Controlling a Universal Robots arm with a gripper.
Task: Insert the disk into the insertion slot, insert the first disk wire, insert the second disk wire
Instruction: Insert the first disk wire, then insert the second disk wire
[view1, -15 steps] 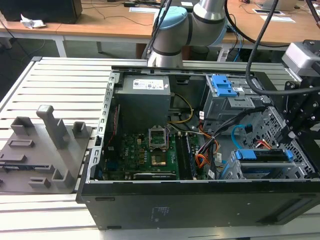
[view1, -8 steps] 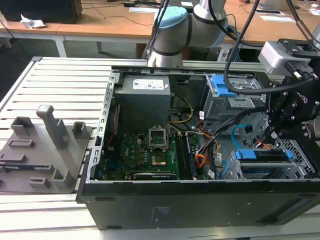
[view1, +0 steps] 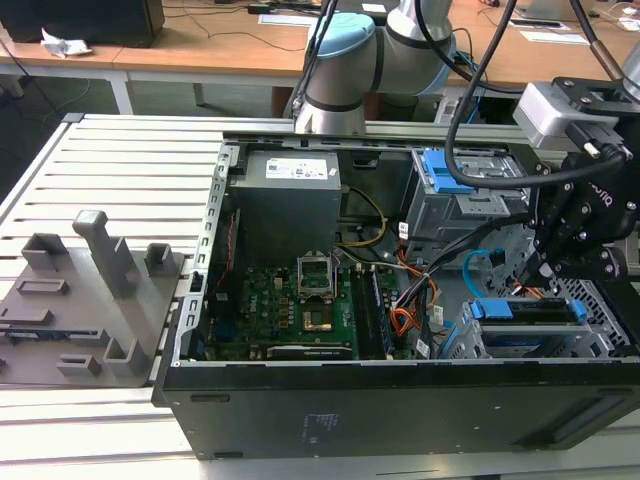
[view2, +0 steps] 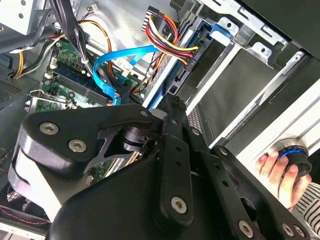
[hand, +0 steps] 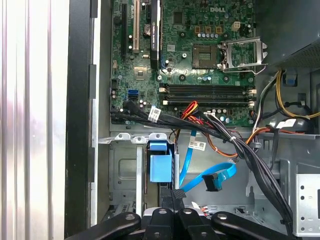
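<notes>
Gripper (hand: 172, 194): the jaws look pressed together, and I see nothing between them.
Disk (view1: 525, 310): it sits in the insertion slot (view1: 605, 320), just past the jaw tips, with its blue end facing them.
Coloured wire plug (view2: 170, 37): it has red, yellow and black wires and is ahead of the jaw tips at the disk's edge. I cannot tell if it is pushed all the way in.
Blue flat wire (hand: 212, 180): it hangs loose to one side of the jaws, and its plug is not in anything.
Motherboard (hand: 200, 65): it is far ahead of the jaws, past the wires.
Hand (view2: 277, 172): a person's hand rests on a round knob (view2: 292, 155), well behind the jaws and outside the case.
Step in hand: this looks like the wire part, since the disk is in.
Doing it well: I think a plug should go in straight, not tipped, with a slow, soft push — and no loose wire should get squashed under the jaws.
</notes>
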